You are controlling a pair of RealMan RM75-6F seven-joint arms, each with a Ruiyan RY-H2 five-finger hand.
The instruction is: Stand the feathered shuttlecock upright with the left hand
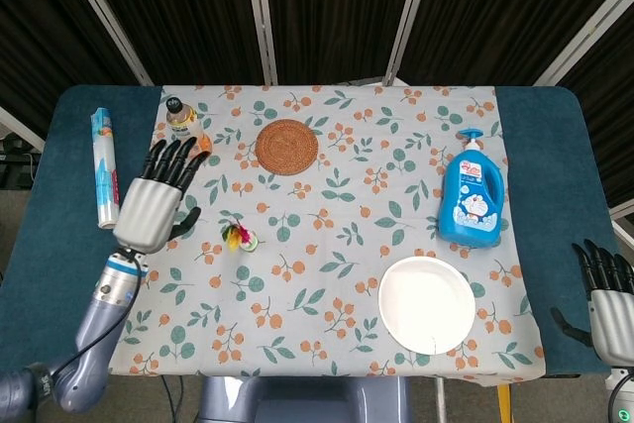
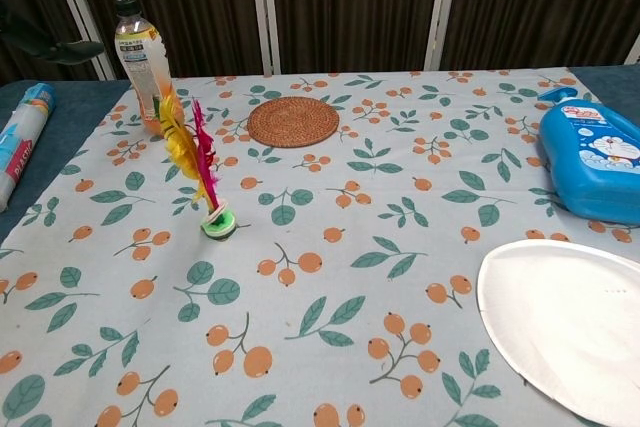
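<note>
The feathered shuttlecock (image 2: 203, 172) stands on its green and white base on the floral cloth, its pink and yellow feathers pointing up and leaning slightly left; from above it shows as a small tuft (image 1: 238, 238). My left hand (image 1: 157, 200) hovers to the left of it, fingers spread, holding nothing and clear of the feathers. In the chest view only a dark fingertip shows at the top left edge. My right hand (image 1: 606, 299) hovers off the table's right edge, fingers apart and empty.
An orange drink bottle (image 2: 137, 63) stands just behind the shuttlecock. A woven coaster (image 2: 293, 120) lies at the back centre, a blue soap bottle (image 2: 593, 162) at the right, a white plate (image 2: 575, 325) at the front right, a rolled pack (image 1: 104, 166) at the far left.
</note>
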